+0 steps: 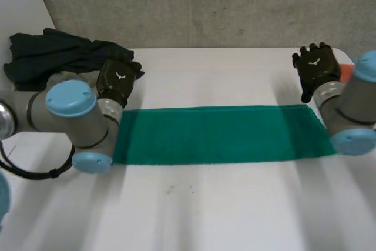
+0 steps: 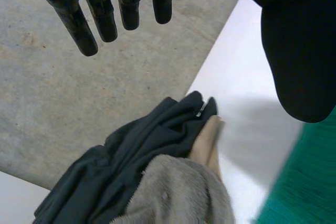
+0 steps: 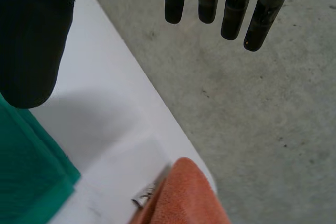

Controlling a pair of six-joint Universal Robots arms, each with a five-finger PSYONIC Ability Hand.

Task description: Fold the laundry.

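Green towel (image 1: pixel 217 134) lies flat across the middle of the table (image 1: pixel 223 216) as a long narrow strip, long axis left-right. It looks already folded lengthwise. Left hand (image 1: pixel 116 82) sits just far of the strip's left end, right hand (image 1: pixel 316 69) just far of its right end, so each hand is nearest its own short end, roughly symmetric. Both hands are spread and empty: left fingers (image 2: pixel 100 11) straight, thumb wide, nothing between; right fingers (image 3: pixel 231 9) the same. The towel is on the near side of both palms. My read: the next fold goes end to end along the long axis, and whichever hand takes it must come near and down onto a corner. Dark clothes pile (image 1: pixel 53 54) at far left, grey fleecy piece (image 2: pixel 178 192) against it, to the left of the left hand. Orange cloth (image 1: pixel 346 73) at far right edge. Avoid both.
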